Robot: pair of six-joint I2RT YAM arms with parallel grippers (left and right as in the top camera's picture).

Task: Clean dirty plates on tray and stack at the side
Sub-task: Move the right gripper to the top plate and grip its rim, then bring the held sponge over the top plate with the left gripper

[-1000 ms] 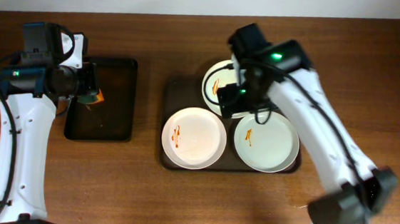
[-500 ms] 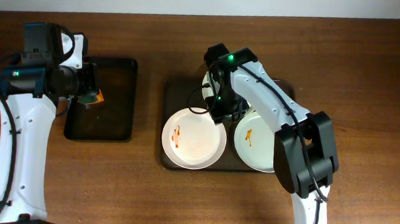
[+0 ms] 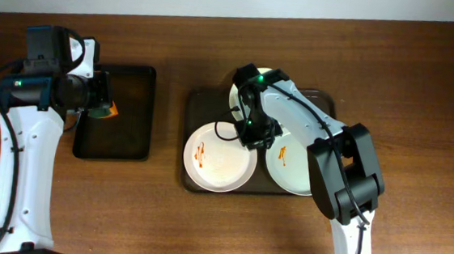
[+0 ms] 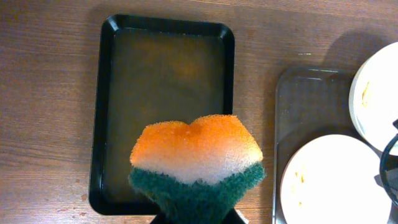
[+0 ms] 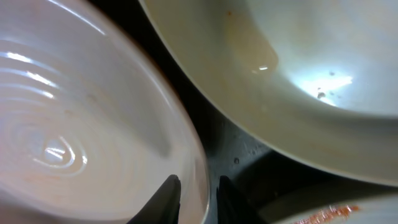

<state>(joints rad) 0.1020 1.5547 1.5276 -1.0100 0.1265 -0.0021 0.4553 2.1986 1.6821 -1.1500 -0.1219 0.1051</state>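
Three white plates lie on the dark brown tray (image 3: 193, 108): a back one (image 3: 245, 86), a front-left one (image 3: 219, 156) and a front-right one (image 3: 301, 161), each with an orange smear. My right gripper (image 3: 252, 135) is down at the front-left plate's right rim. In the right wrist view its fingers (image 5: 168, 194) straddle that rim (image 5: 198, 168), one inside and one outside, closing on it. My left gripper (image 4: 198, 214) is shut on a green-and-orange sponge (image 4: 196, 158) and holds it above the black tray (image 4: 168, 23).
The smaller black tray (image 3: 116, 139) lies left of the brown tray, with a strip of bare wood between them. Brown table stretches in front of both trays. The right arm's links (image 3: 345, 177) reach over the front-right plate.
My right gripper moved from over the back plate down to the front-left plate's right rim, and its jaws narrowed onto it. The left arm and sponge stayed still.
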